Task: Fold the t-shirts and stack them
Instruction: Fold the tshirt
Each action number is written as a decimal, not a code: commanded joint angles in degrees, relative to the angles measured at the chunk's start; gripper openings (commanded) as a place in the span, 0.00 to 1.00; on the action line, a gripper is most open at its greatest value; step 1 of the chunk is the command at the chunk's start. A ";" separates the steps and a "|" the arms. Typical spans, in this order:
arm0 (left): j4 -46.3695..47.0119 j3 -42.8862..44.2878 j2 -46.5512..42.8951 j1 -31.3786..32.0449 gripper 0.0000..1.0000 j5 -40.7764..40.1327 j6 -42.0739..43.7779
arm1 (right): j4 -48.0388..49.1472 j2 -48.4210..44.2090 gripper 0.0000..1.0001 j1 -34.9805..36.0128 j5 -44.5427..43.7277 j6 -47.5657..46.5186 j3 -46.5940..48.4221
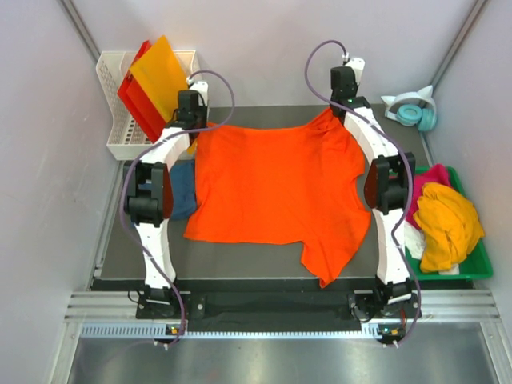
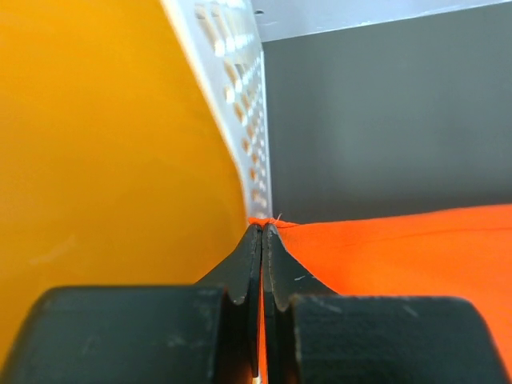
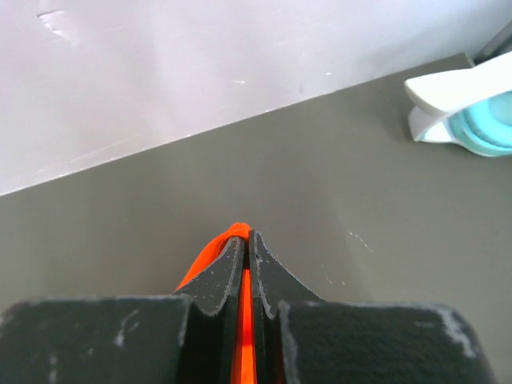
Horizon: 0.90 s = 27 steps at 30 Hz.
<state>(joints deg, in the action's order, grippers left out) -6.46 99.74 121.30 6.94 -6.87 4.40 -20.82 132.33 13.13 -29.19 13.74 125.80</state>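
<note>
I see white perforated basket (image 1: 112, 104) far left, 2 stiff sheets standing inside: yellow-orange sheet (image 1: 162, 72) against red sheet (image 1: 138, 100). Teal headphones (image 1: 416, 112) far right. Green bin (image 1: 478, 264) at right edge.

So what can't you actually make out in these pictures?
1. Blue shirt: top view, mostly under the left arm and orange shirt.
2. White cloth in the green bin: top view, mostly behind the right arm and yellow shirt.
3. How much cloth each gripper pinches: wrist views, hidden inside the shut left gripper and right gripper.
</note>
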 commanded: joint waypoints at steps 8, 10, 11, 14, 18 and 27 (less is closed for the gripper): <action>1.01 3.44 -0.61 1.67 0.00 -2.61 -2.55 | 2.18 -4.60 0.00 0.67 -0.25 0.59 -1.83; 0.57 1.77 -1.76 1.67 0.00 -2.27 -2.65 | 4.38 -7.60 0.00 1.37 -1.04 0.94 -7.98; 0.31 1.25 -2.81 1.67 0.00 -2.35 -2.65 | 4.73 -10.05 0.00 1.46 -1.13 1.55 -9.76; -0.39 -0.60 -4.74 1.67 0.00 -2.53 -2.73 | 5.35 -14.19 0.00 1.99 -1.48 3.40 -16.27; -1.45 -4.99 -8.35 1.59 0.00 -2.79 -2.82 | 6.13 -18.33 0.00 2.78 -2.36 5.94 -24.09; -2.77 -13.25 -15.47 1.58 0.00 -2.62 -2.47 | 7.28 -25.28 0.00 3.22 -3.15 8.41 -36.05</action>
<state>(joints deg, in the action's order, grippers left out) -9.19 88.95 110.83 8.69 -8.67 2.63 -15.81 111.96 15.55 -30.68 20.12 91.68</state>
